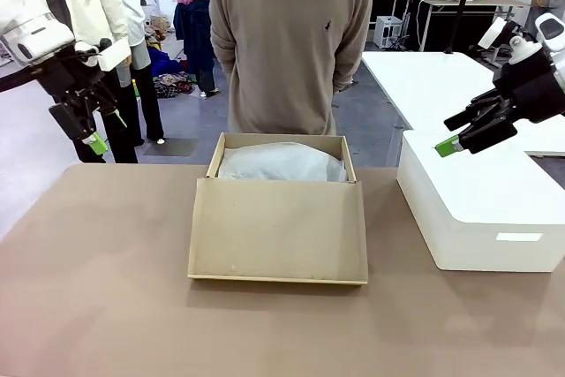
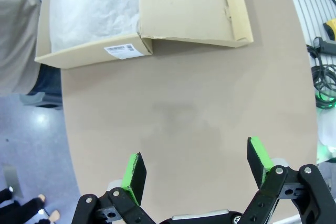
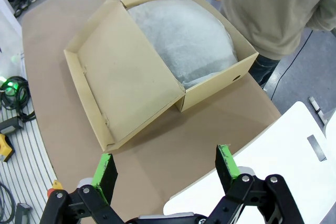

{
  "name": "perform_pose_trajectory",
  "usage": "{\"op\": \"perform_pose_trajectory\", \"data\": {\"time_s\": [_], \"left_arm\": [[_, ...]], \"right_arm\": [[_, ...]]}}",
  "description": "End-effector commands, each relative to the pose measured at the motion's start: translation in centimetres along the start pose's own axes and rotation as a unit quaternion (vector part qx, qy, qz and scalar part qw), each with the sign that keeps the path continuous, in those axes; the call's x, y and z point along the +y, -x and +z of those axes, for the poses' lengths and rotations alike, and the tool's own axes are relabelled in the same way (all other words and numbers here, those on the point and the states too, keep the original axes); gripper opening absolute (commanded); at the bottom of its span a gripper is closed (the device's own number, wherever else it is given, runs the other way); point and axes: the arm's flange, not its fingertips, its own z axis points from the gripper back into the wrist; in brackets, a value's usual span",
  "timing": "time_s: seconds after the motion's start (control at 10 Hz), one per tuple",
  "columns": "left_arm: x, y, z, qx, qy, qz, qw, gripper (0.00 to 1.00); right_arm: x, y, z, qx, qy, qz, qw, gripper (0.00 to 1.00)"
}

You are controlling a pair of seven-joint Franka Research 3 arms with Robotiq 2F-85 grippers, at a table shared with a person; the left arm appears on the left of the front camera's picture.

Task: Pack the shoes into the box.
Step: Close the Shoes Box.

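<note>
**Front view:** The box (image 1: 278, 231) sits mid-table, its lid flap folded down toward the robot and white tissue paper (image 1: 281, 163) mounded in the tray. A person (image 1: 291, 41) stands behind it. Whether the shoes lie under the tissue cannot be told. Any placing would best come from above into the far tray, clear of the flap. The left gripper (image 1: 106, 130) and right gripper (image 1: 450, 134) hang in the air either side, the right one above a white block (image 1: 481, 209).

**Left wrist view:** The left gripper (image 2: 197, 169) is spread wide over bare table (image 2: 184, 114), holding nothing, well apart from the box (image 2: 184, 9).

**Right wrist view:** The right gripper (image 3: 165, 169) is likewise spread and empty, looking down on the box (image 3: 126, 77) and the tissue (image 3: 184, 40).
</note>
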Motion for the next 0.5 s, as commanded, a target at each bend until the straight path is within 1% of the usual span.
{"op": "perform_pose_trajectory", "data": {"time_s": [0.0,0.1,0.2,0.4], "left_arm": [[0.0,0.0,0.01,0.0,0.0,0.0,1.0,1.0],[-0.14,-0.22,0.21,-0.008,0.005,0.029,1.0,0.8],[-0.22,-0.4,0.23,-0.011,0.01,0.04,0.999,0.6],[-0.27,-0.49,0.04,-0.006,0.011,0.031,0.999,0.2]], "right_arm": [[-0.36,0.07,-0.14,-0.017,-0.007,0.01,1.0,1.0],[-0.36,0.07,-0.14,-0.017,-0.007,0.01,1.0,1.0],[-0.36,0.07,-0.14,-0.017,-0.007,0.01,1.0,1.0],[-0.36,0.07,-0.14,-0.017,-0.007,0.01,1.0,1.0]]}}
